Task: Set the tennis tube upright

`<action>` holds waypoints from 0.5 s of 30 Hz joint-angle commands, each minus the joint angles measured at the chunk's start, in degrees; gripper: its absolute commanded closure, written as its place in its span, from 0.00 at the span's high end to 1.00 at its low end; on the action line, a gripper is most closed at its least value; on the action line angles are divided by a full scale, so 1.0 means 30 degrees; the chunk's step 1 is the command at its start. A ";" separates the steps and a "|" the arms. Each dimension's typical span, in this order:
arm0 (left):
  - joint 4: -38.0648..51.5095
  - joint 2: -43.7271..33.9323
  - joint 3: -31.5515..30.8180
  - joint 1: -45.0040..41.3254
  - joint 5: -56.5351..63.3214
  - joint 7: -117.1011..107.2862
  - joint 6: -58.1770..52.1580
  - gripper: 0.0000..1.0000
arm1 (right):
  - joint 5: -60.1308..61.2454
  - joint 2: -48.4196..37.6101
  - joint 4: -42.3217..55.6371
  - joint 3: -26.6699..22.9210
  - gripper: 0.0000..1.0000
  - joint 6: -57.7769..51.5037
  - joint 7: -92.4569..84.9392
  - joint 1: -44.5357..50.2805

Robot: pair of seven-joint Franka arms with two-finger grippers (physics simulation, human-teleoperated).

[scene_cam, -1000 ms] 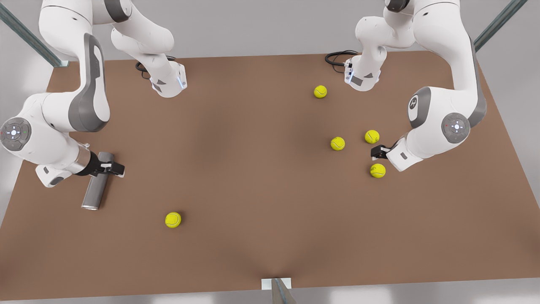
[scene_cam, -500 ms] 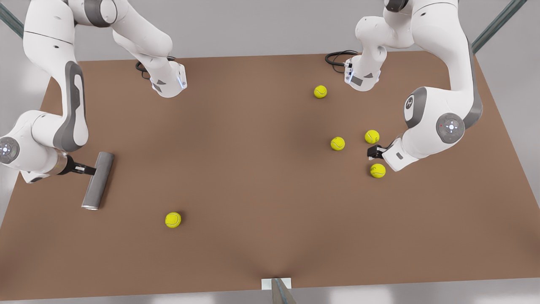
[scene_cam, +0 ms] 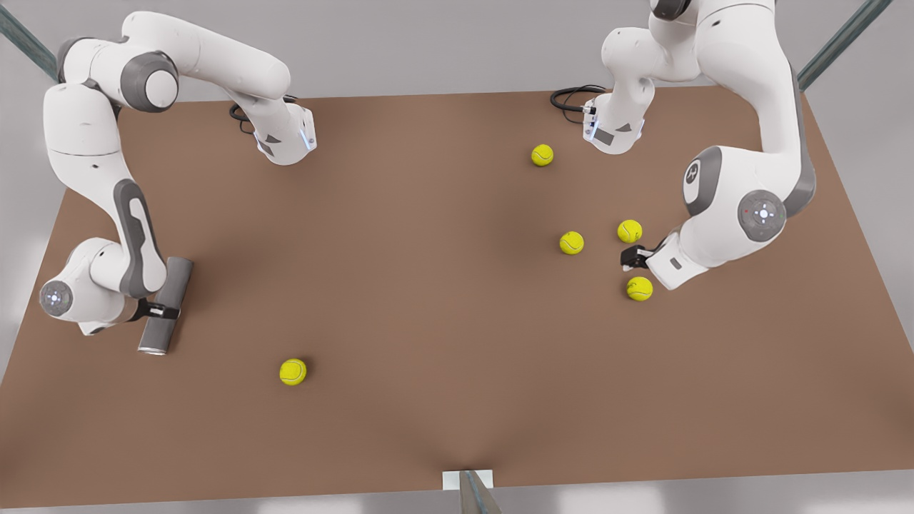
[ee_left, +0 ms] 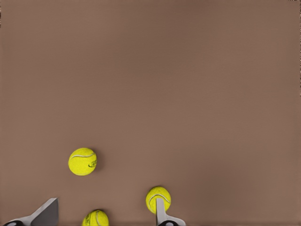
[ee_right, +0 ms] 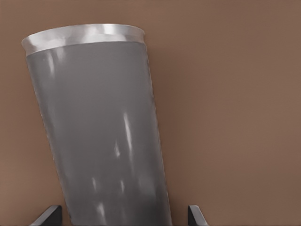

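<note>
tennis tube (scene_cam: 166, 303) lying flat near the front view's left edge of the tabletop (scene_cam: 428, 321). right end effector (scene_cam: 163, 311) astride it, fingers wide, not yet closed. best closed squarely across the body, then tipped onto the rimmed end. left end effector (scene_cam: 631, 258) waiting, spread wide, among three tennis balls (scene_cam: 629, 230); lone ball (scene_cam: 293, 372) near, not in the way.

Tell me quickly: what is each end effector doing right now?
Right end effector: open, straddling the lying tennis tube.
Left end effector: open, among tennis balls, holding nothing.
</note>
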 commanded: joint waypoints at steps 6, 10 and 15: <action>-0.0035 0.0109 -0.0233 -0.0140 -0.0283 -0.0959 -0.0161 1.00 | -0.0632 0.0577 0.0148 0.0041 0.99 0.1014 -0.2512 0.0126; -0.0064 0.0050 -0.0233 -0.0170 -0.0254 -0.1018 -0.0161 1.00 | -0.0632 0.0606 0.0089 0.0070 0.81 0.1014 -0.2717 0.0214; -0.0064 0.0079 -0.0233 -0.0170 -0.0254 -0.1018 -0.0161 1.00 | -0.0603 0.0196 0.0265 0.0187 0.68 0.0252 -0.3948 0.0214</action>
